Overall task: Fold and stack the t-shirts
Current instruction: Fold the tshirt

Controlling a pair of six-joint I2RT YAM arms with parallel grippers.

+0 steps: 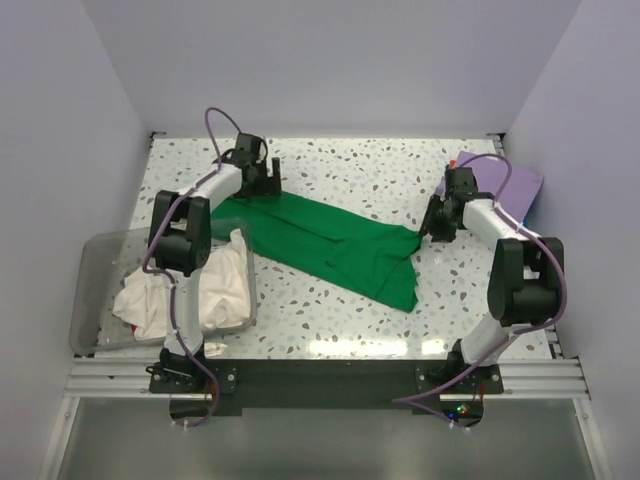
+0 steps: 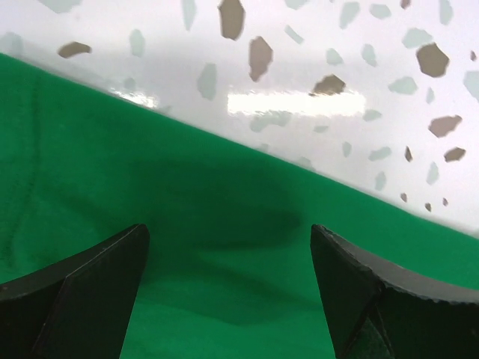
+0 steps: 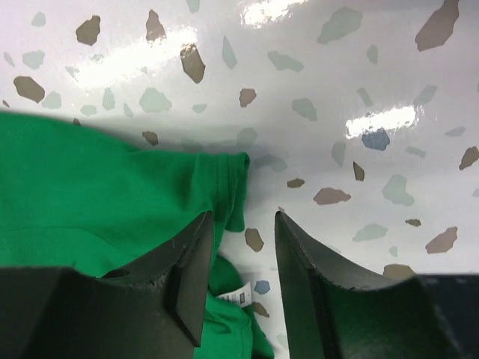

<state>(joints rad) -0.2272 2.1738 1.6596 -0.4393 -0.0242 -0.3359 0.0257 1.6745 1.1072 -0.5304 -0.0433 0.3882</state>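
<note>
A bright green t-shirt (image 1: 330,245) lies spread slantwise across the middle of the table. My left gripper (image 1: 266,186) is at its far left end; in the left wrist view the gripper (image 2: 228,229) is wide open just above the green cloth (image 2: 150,194). My right gripper (image 1: 432,229) is at the shirt's right corner. In the right wrist view the gripper (image 3: 242,218) is open, with the green shirt's edge (image 3: 90,187) and a white label (image 3: 241,297) lying between the fingers, not pinched. A lavender-purple t-shirt (image 1: 516,180) lies at the back right. White t-shirts (image 1: 205,285) sit in the bin.
A clear plastic bin (image 1: 95,290) stands at the near left beside the left arm's base. White walls close the table on the left, back and right. Speckled tabletop (image 1: 330,165) shows behind and in front of the green shirt.
</note>
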